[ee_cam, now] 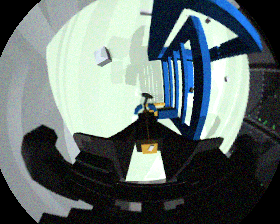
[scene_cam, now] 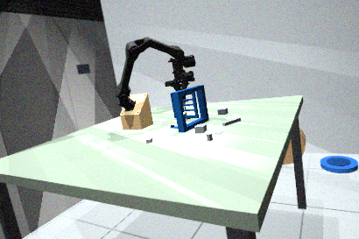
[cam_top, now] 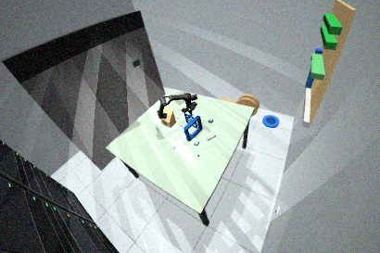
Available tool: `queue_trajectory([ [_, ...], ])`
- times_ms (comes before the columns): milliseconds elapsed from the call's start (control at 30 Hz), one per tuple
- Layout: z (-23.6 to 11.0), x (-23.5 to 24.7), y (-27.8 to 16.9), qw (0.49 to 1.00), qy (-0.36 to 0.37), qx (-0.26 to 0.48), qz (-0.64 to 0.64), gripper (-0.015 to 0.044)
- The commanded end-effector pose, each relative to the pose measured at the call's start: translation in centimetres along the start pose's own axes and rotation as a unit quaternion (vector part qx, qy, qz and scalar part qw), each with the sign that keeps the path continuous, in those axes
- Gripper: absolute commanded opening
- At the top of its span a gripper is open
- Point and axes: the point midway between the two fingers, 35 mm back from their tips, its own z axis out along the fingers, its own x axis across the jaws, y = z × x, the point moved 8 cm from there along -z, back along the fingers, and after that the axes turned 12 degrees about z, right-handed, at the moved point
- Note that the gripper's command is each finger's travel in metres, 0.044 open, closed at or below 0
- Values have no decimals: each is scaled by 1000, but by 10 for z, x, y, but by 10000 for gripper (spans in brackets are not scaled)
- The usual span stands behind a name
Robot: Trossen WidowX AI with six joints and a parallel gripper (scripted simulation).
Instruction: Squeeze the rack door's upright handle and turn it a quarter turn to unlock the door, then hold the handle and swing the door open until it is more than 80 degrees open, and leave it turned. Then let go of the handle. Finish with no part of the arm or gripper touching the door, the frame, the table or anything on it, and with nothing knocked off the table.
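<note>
The black gripper is squeezed tight on the handle of the blue rack door, which is swung open.

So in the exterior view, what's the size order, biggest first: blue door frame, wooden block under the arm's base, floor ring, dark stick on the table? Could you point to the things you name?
1. Blue door frame (cam_top: pixel 199 124) (scene_cam: pixel 175 108) (ee_cam: pixel 203 75)
2. Wooden block (cam_top: pixel 171 120) (scene_cam: pixel 140 121)
3. Blue floor ring (cam_top: pixel 271 126) (scene_cam: pixel 339 170)
4. Dark stick (cam_top: pixel 211 138) (scene_cam: pixel 232 122)
</note>
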Motion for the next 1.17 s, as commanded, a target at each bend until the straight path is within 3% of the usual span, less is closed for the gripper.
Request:
queue_trajectory([
  [0,0,-1,0,1000,-2,2,7,183],
  [167,0,-1,0,1000,-2,2,7,297],
  [1133,-41,2,1,1000,-1,2,6,297],
])
